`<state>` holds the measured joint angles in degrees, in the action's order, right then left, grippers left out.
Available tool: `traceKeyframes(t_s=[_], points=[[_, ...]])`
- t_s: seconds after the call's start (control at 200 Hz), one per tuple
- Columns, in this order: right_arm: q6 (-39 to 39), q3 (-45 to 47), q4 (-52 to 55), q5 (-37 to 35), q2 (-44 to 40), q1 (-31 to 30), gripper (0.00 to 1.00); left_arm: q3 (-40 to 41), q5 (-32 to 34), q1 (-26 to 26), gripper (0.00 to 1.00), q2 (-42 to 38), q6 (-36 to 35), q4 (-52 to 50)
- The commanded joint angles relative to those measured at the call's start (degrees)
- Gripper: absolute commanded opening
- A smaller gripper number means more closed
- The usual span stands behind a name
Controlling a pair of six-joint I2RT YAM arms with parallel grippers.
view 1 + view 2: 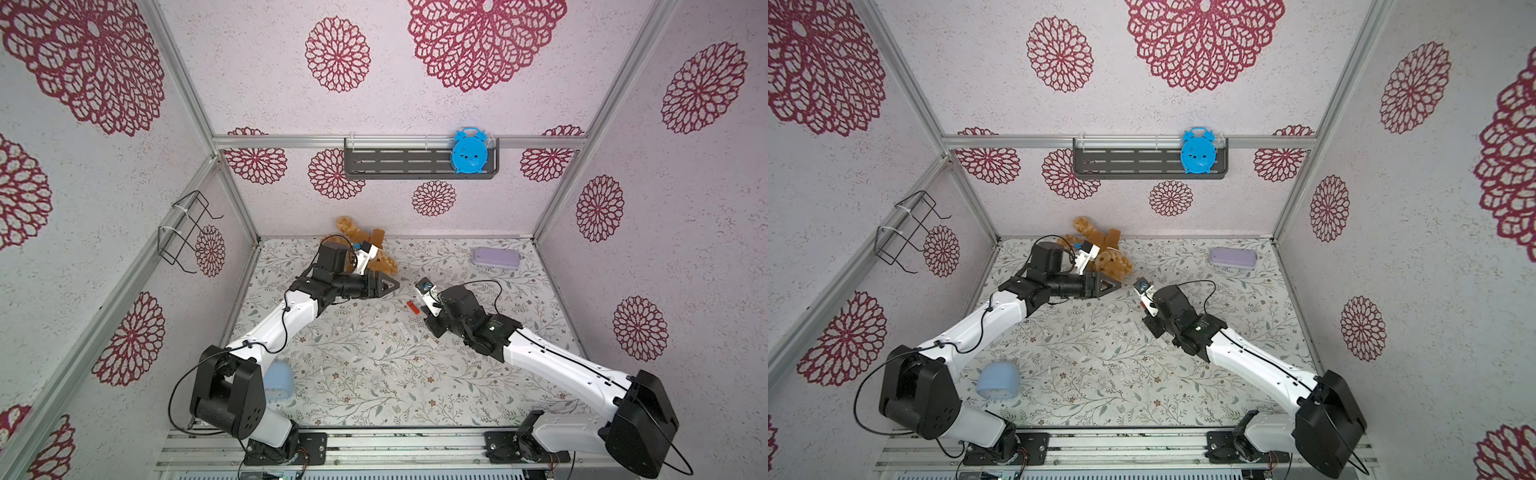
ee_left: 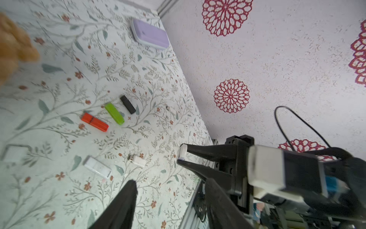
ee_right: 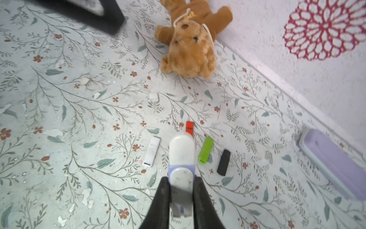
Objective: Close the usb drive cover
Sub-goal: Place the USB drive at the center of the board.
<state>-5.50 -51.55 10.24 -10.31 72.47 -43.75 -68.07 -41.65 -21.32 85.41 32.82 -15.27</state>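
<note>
R gripper (image 3: 181,184) pinching white drive (image 3: 181,170) off counter (image 3: 79,119), ~4 o'clock of L gripper (image 1: 392,285), whose jaws look spread, empty. Cap (image 3: 181,147) looks seated, so closing step prob. done. Next: lower, release beside red drive (image 3: 189,126) w/o knocking it.

Teddy bear (image 1: 384,264) at table (image 1: 374,374) back; case (image 1: 496,258) back right; usb drives (image 3: 206,151) in row mid-table; clock (image 1: 468,151) on shelf (image 1: 395,163).
</note>
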Motion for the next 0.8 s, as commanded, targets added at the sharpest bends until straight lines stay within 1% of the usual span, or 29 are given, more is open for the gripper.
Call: traceKeyframes(t_s=[0.0,0.13,0.285,0.345,0.39,0.49,0.62,0.79], points=[[6.3,3.0,-0.9,2.2,-1.6,3.7,0.18,1.7,7.6,0.8,0.61,-3.1,0.2,2.3],[11.7,3.8,3.4,6.3,1.7,9.7,0.18,5.0,13.5,0.8,0.62,-7.3,-0.2,3.7],[15.1,2.7,8.9,8.6,8.6,13.1,0.18,8.8,21.3,0.8,0.64,-13.4,-2.5,5.0],[15.6,1.4,10.5,9.7,11.4,13.6,0.18,10.3,24.7,0.9,0.67,-15.6,-3.7,5.7],[15.9,0.0,11.6,9.1,13.7,13.7,0.18,11.5,26.9,0.9,0.69,-17.0,-4.1,6.0],[15.5,-3.4,14.1,8.6,18.8,13.7,0.18,13.1,30.0,0.9,0.73,-19.7,-5.2,6.6],[15.0,-6.6,15.8,8.1,22.8,13.6,0.18,14.6,34.0,0.9,0.8,-22.5,-6.3,6.0],[14.2,-10.2,18.9,6.9,27.2,13.7,0.21,16.5,36.7,1.4,0.83,-24.8,-6.7,5.1]])
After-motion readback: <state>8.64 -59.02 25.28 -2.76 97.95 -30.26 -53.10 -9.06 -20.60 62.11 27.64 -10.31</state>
